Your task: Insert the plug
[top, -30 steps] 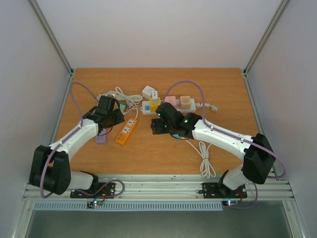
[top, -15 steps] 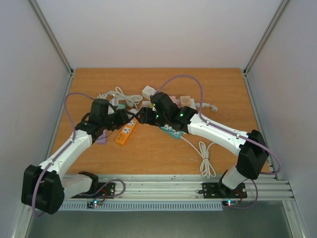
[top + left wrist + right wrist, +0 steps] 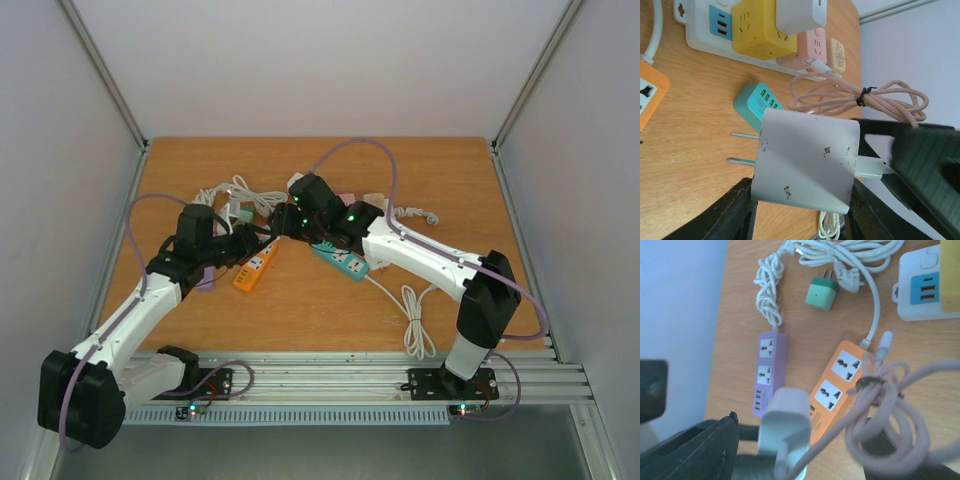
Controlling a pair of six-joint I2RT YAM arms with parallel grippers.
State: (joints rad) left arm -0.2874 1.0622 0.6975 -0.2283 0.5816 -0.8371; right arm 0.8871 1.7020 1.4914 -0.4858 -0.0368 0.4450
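Inward, left fingers [image 3: 732,212] around white charger [image 3: 805,160].

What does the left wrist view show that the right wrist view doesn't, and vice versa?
Only left wrist: the two prongs of the white adapter, the teal strip and the pink cube. Only right wrist: the purple strip and the green plug. Both: the adapter's body, the coiled pink cable and the orange strip.
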